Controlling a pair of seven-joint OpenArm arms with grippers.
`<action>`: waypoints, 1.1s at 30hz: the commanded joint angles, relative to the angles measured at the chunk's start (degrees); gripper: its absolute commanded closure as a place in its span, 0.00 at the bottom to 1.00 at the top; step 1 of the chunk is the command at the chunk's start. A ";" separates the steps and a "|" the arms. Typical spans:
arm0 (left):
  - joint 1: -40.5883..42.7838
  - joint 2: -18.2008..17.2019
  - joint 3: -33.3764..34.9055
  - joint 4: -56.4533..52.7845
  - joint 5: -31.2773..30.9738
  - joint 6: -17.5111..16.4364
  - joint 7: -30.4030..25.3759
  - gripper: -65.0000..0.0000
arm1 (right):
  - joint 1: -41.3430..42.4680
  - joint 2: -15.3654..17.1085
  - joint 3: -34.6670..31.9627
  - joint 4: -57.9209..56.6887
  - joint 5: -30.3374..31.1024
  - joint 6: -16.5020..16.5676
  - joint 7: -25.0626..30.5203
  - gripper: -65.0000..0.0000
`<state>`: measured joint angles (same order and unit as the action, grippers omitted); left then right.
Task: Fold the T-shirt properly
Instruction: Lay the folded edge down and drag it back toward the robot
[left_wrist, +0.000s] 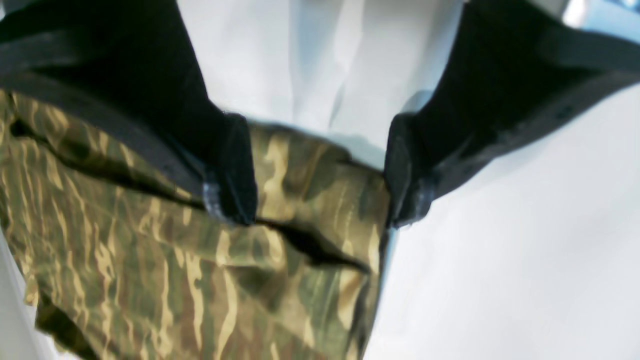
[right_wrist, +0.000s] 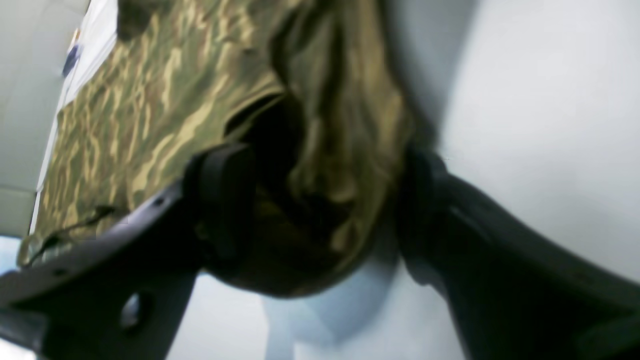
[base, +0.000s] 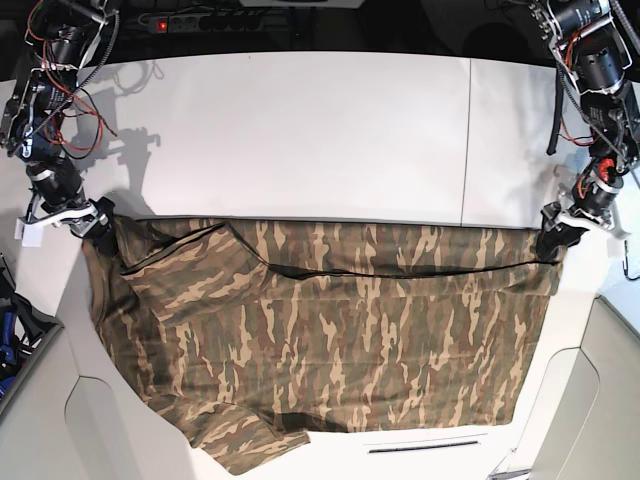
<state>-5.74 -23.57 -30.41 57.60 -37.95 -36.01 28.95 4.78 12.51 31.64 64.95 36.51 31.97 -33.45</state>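
The T-shirt (base: 330, 340) lies spread across the near half of the white table (base: 300, 130), folded once so that a doubled upper edge runs almost straight from one gripper to the other. Its lower edge lies short of the near side of the table, with one sleeve at the lower left of the base view.

The left gripper (base: 553, 240) sits at the upper corner of the fabric on the right side of the base view. In the left wrist view the left gripper (left_wrist: 320, 170) has its jaws spread wide, with the folded corner of the T-shirt (left_wrist: 175, 270) lying between the two black fingers (left_wrist: 235, 170); the cloth is not pinched.

The right gripper (base: 98, 222) sits at the opposite upper corner, on the left side of the base view. In the right wrist view the right gripper (right_wrist: 320, 210) also has its jaws spread wide, and a bunched fold of the T-shirt (right_wrist: 150, 115) sits loosely between the fingers (right_wrist: 220, 200). This view is blurred, so contact between pads and fabric cannot be determined
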 joint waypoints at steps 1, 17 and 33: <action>-0.79 -0.52 0.72 0.68 0.33 0.48 -0.15 0.35 | 0.79 0.61 -0.68 0.28 -0.07 -0.04 -0.17 0.35; -1.07 1.16 1.62 0.79 0.26 -1.90 -1.51 1.00 | 4.66 0.68 -3.26 0.48 -3.23 -0.02 -1.62 1.00; 10.43 0.72 -0.42 18.84 -2.12 -2.80 2.43 1.00 | -3.28 1.14 2.08 11.69 4.66 0.92 -13.62 1.00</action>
<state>5.17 -21.85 -30.46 75.40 -39.16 -38.19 32.51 0.75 12.82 33.43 75.50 39.64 32.21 -47.92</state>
